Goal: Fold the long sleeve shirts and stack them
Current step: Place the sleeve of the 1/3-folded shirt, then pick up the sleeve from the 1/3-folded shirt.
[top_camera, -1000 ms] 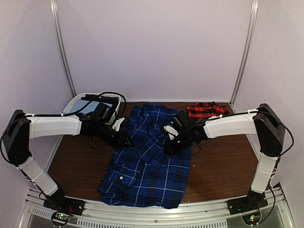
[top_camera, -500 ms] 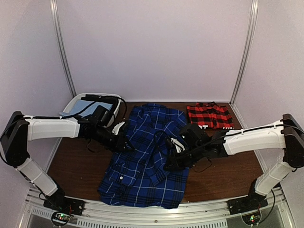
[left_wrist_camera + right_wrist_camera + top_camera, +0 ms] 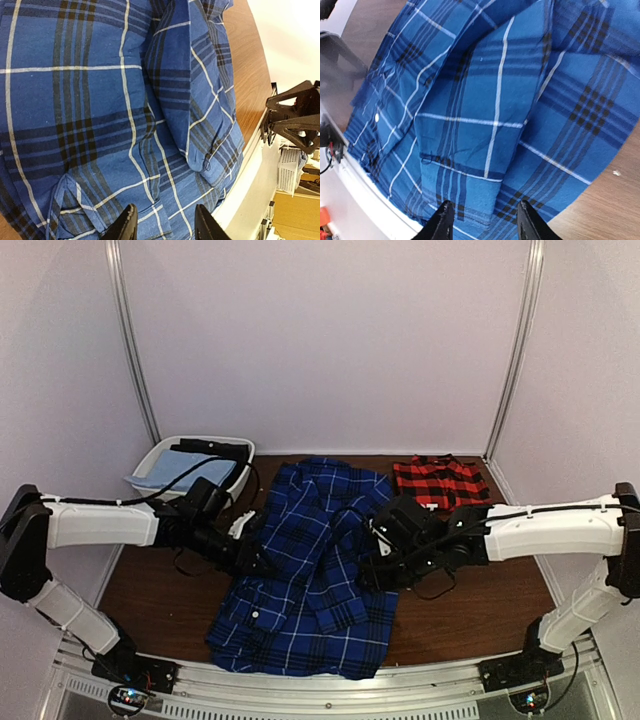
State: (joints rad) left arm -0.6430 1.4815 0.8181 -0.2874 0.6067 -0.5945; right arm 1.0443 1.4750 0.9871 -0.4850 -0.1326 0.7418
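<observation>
Right fingers point(image 3: 443, 221) newly apart over blue plaid shirt point(image 3: 300, 612); left fingers point(image 3: 126, 225) apart, empty.

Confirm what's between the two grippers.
Only the blue shirt. In the top view it spans the gap from the left gripper to the right gripper.

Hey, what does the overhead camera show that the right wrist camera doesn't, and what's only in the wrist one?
Only overhead: the red-and-black shirt at the far right of the table, and a white bin at the far left holding light blue cloth. Only the right wrist: a close look at the right pincer, open with nothing between its tips, and a loose thread at a hem. Both: the dark blue plaid shirt lying on the brown table.
</observation>
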